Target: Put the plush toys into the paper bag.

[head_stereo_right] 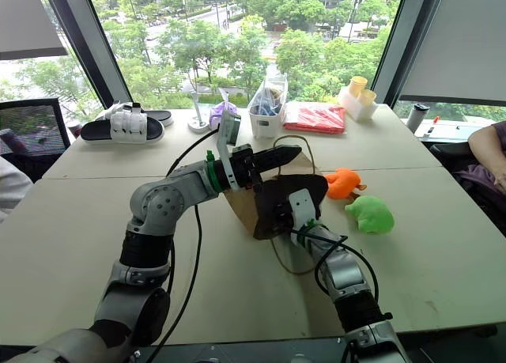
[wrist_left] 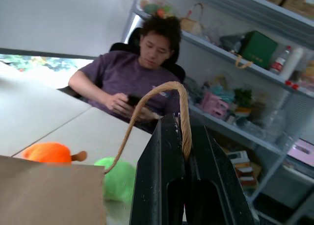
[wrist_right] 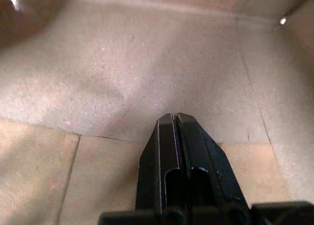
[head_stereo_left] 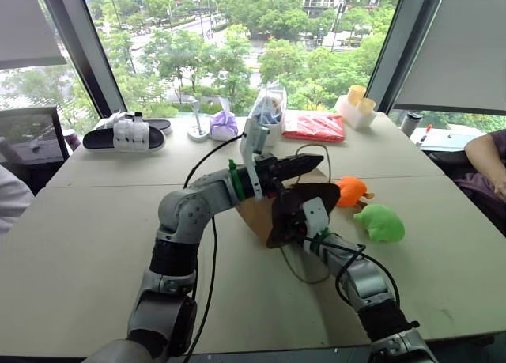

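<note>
far off to the left of the left claw (head_stereo_left: 316,162), on the pale matte bench (head_stereo_left: 95,221), lies a pair of black slides with white straps (head_stereo_left: 126,134). nearer it, on its far side, stand a small white stand (head_stereo_left: 198,128), a purple tied cloth pouch (head_stereo_left: 224,124) and a white tub with a clear plastic bag of blue things (head_stereo_left: 267,114). no writing can be read on any of them.

the left claw is closed, its two black fingers pinched on the thin tan twisted-cord handle (wrist_left: 167,95) of the brown kraft paper bag (head_stereo_left: 257,213), the cord arching out above the fingertips. the bag hangs just under this claw, tilted, its dark mouth turned toward the robot. the second cord handle (head_stereo_left: 304,272) trails loose on the bench below the mouth.

the right claw (wrist_right: 174,118) is pressed shut with nothing between its fingers, and it sits inside the bag's mouth, with creased, fibrous paper walls all around it.

beyond the bag, a flat red ribbed packet (head_stereo_left: 315,127) lies near the window. to the right of both claws, just beside the bag, rests the bright orange plush toy with stubby limbs (head_stereo_left: 350,191), and close to it, a little nearer the robot, the rounded light-green plush toy (head_stereo_left: 381,222); both are fuzzy, both lie on the bench outside the bag. further right at the back stands a white holder with two yellow cups (head_stereo_left: 356,106). at the bench's right edge sits a person in a purple shirt (wrist_left: 132,80), in front of open shelves crowded with boxes and bottles (wrist_left: 255,53).
</note>
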`<state>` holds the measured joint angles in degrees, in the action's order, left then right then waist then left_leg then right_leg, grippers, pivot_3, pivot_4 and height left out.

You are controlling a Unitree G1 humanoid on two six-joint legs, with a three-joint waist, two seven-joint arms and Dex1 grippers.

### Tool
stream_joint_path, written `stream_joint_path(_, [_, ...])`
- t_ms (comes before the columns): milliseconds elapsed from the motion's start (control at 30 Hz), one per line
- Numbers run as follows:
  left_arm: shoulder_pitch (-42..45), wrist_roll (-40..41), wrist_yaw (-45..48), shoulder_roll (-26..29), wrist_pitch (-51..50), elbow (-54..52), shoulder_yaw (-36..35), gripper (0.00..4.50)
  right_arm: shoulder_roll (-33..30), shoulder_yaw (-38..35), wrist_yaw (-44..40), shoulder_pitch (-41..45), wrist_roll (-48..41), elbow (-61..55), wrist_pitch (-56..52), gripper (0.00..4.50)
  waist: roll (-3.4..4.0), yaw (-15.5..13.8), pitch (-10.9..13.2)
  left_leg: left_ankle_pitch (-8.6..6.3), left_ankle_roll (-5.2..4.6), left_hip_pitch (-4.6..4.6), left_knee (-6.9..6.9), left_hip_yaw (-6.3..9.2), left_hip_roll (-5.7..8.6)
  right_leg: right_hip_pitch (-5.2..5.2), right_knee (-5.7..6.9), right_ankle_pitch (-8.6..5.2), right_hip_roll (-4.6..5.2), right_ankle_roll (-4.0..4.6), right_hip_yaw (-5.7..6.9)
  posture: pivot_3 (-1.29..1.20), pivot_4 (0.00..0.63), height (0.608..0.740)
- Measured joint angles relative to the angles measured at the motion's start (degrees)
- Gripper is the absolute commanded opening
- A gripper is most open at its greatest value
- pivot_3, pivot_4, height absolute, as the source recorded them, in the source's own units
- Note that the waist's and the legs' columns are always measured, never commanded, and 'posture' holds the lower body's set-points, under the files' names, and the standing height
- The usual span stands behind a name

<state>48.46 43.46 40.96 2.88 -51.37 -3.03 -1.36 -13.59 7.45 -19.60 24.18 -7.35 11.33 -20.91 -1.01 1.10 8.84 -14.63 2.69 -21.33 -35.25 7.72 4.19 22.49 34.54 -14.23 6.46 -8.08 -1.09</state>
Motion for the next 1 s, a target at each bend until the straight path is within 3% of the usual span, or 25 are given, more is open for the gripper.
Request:
stream_joint_path(233, [-0.6, 2.1, -0.6, 0.9, -1.4, -0.3, 0.1, 0.01, 0.7, -0.1, -0.6, 0.3, 0.4, 0.2, -0.2, 0.0, 0.01, 0.0, 0.0, -0.08, -0.14, 0.03, 0.0, 0.01, 0.0, -0.01, 0.03, 0.0, -0.01, 0.01, -0.01, 0.0, 0.15, 0.74])
stream_joint_path(433, [-0.5, -0.8, -1.8, 1.0, 2.7, 2.7, 0.7, 0.01, 0.8, -1.0, -1.2, -1.4, 0.0, -1.7, -0.1, 0.0, 0.01, -0.2, 0.0, -0.06, -0.11, 0.01, 0.0, 0.01, 0.01, 0.01, 0.03, 0.0, -0.01, 0.01, -0.01, 0.0, 0.15, 0.74])
stream_joint_path(767, [-0.4, -5.4, -2.1, 1.4, 8.3, 9.5, 0.7, 0.01, -6.5, -7.1, -6.8, -14.3, -10.1, -33.6, -10.4, 0.0, 0.0, -0.4, 0.0, -0.14, -0.24, -0.04, 0.0, 0.04, 0.02, -0.01, -0.06, 0.0, -0.01, 0.0, 0.0, 0.0, 0.15, 0.74])
stream_joint_path(867, [-0.3, -5.8, -1.5, 1.5, 8.6, 9.9, 1.0, 0.01, -7.3, -15.8, -5.6, -17.7, -20.7, -42.2, -18.7, 0.0, 0.02, -0.6, 0.0, -0.14, -0.25, -0.08, 0.0, 0.09, 0.01, 0.0, -0.06, 0.0, 0.0, 0.0, 0.02, 0.0, 0.15, 0.74])
stream_joint_path(933, [-0.3, -5.8, -1.0, 1.6, 8.6, 9.9, 1.0, 0.0, -8.4, -23.9, -4.2, -18.8, -29.6, -47.3, -23.1, 0.52, 0.01, -0.7, 0.0, -0.16, -0.28, -0.08, -0.01, 0.14, 0.02, -0.05, -0.1, 0.0, 0.02, 0.0, 0.01, 0.0, 0.15, 0.74])
stream_joint_path(1000, [-0.3, -5.8, -0.5, 1.6, 8.6, 10.0, 1.1, 0.0, -9.0, -30.0, -2.5, -19.1, -35.3, -48.9, -24.8, 1.38, -0.01, -0.7, 0.0, -0.17, -0.31, -0.05, -0.01, 0.1, 0.02, -0.12, -0.17, 0.0, 0.01, 0.01, 0.04, 0.0, 0.15, 0.74])
